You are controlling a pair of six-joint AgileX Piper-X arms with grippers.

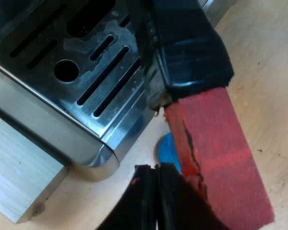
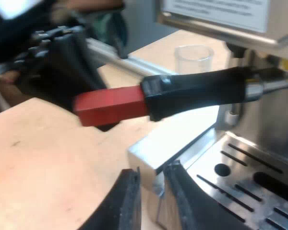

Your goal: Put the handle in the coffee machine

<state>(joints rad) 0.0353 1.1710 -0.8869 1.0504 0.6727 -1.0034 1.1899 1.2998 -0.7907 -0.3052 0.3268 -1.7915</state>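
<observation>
The metal holder's dark handle (image 2: pixel 197 93) sticks out level from the espresso machine's front, above the slotted drip tray (image 2: pixel 240 184). Its metal end meets the machine under the front panel. The red end (image 2: pixel 110 105) points away from the machine. My left gripper (image 1: pixel 157 167) is shut with nothing between its fingers. It sits right beside the red end (image 1: pixel 216 158), pressed close against it over the tray's corner (image 1: pixel 103 143). My right gripper (image 2: pixel 151 175) is open and holds nothing, below the handle at the tray's edge.
A blue tamper (image 1: pixel 165 151) stands on the wooden table, under the red end. A clear measuring glass (image 2: pixel 194 55) stands on the table beyond the handle. My left arm (image 2: pixel 62 62) is dark behind the red end. Bare wood table (image 2: pixel 38 158) spreads beside the machine.
</observation>
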